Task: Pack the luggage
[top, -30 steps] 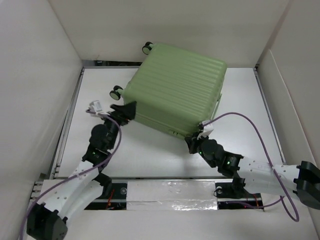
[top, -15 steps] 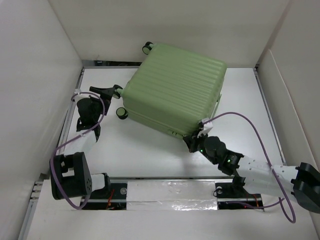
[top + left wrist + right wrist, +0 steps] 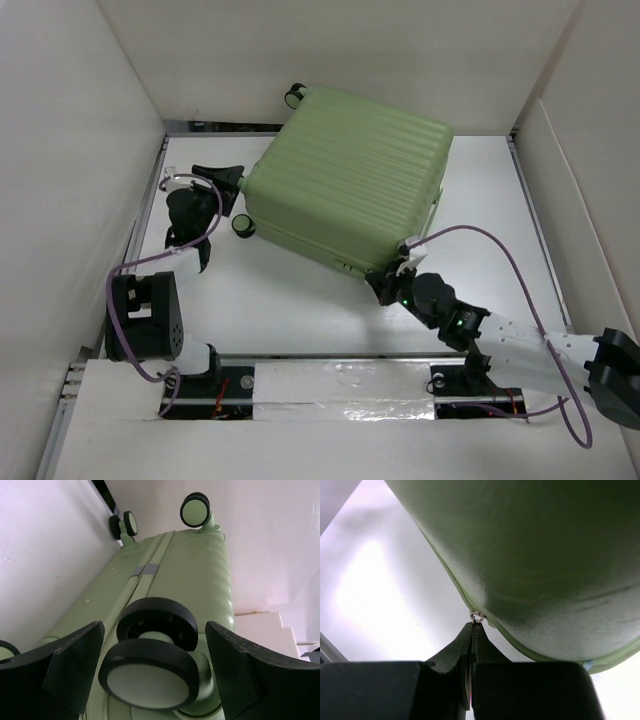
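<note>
The luggage [image 3: 350, 185], a light green ribbed hard-shell suitcase, lies closed and flat at the table's far middle. My left gripper [image 3: 230, 183] is open at its left end. In the left wrist view [image 3: 153, 630] the jaws stand on either side of a black-and-green wheel [image 3: 150, 675] without touching it, and the shell [image 3: 195, 565] runs away behind it. My right gripper [image 3: 385, 285] is at the suitcase's near corner. In the right wrist view [image 3: 474, 626] it is shut on the small metal zipper pull [image 3: 477, 616] at the seam under the shell [image 3: 545, 555].
White walls [image 3: 90, 180] box in the table on the left, back and right. Other wheels show at the back [image 3: 294, 96] and front left [image 3: 243, 226] of the suitcase. Purple cables loop from both arms. The taped front rail [image 3: 340, 385] runs along the near edge.
My left arm has swung from the suitcase's near-left side out to the left wall and now faces the wheel end. The right gripper has stayed at the near corner.
</note>
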